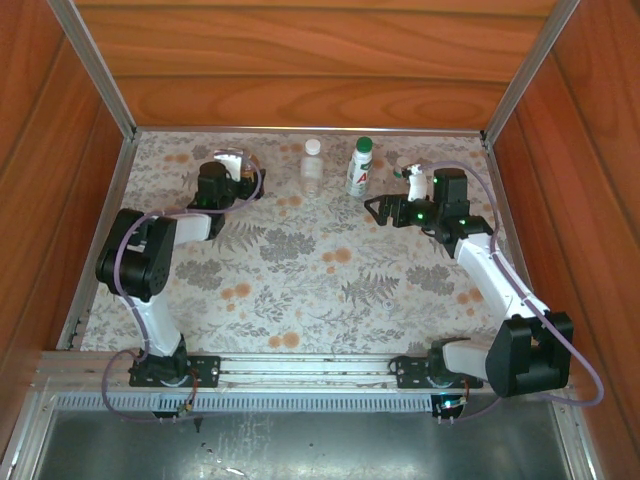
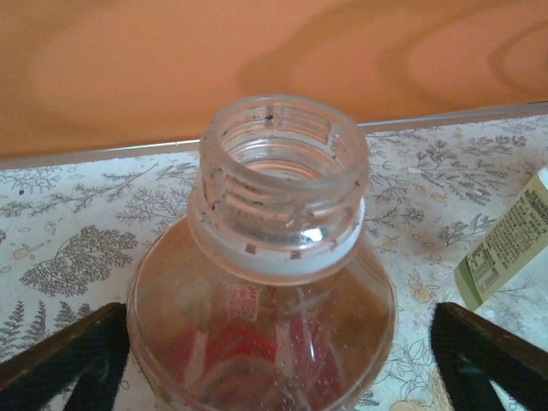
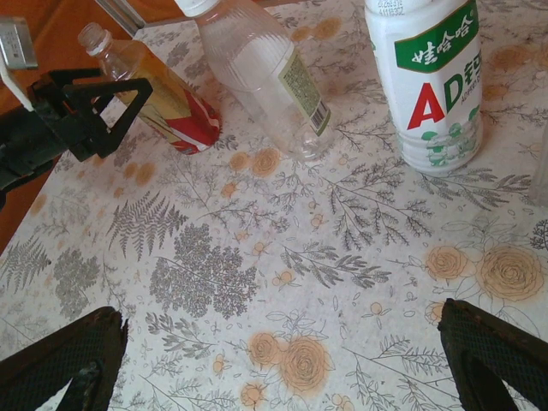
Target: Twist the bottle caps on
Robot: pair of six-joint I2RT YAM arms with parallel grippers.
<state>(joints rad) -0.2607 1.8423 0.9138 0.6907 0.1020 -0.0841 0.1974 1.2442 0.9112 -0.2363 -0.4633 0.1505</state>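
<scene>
So here's where I'm at: my left pincer [image 2: 276, 330] is spread wide with the amber bottle [image 2: 265, 282] standing upright between its fingers. The right finger is clearly off the plastic, and the left one is so close to the shoulder I can't say whether it touches. Either way it isn't clamped on anything. That bottle's neck is bare, threads showing, no cap. Looking down through the mouth I see no liquid, just the red label through the wall and some dark specks on the rim. My right pincer [image 3: 278, 321] is spread wide too, hovering over bare flowered tablecloth [image 3: 214, 274] with nothing between the fingers. From there I see the clear ribbed bottle [image 3: 265, 77], which looks empty and has a white cap [image 3: 197, 7] sitting on it. Beside it is the white bottle [image 3: 432, 86] with green-and-red print. It's opaque, so no idea what's inside, and its top is cut off by the frame. From above it wears a green cap [image 1: 365, 146]. All three stand in a row near the wooden back wall [image 1: 300, 100]. There's a small pale thing [image 1: 411, 178] right by my right wrist, partly hidden by the arm and too small to make out.
</scene>
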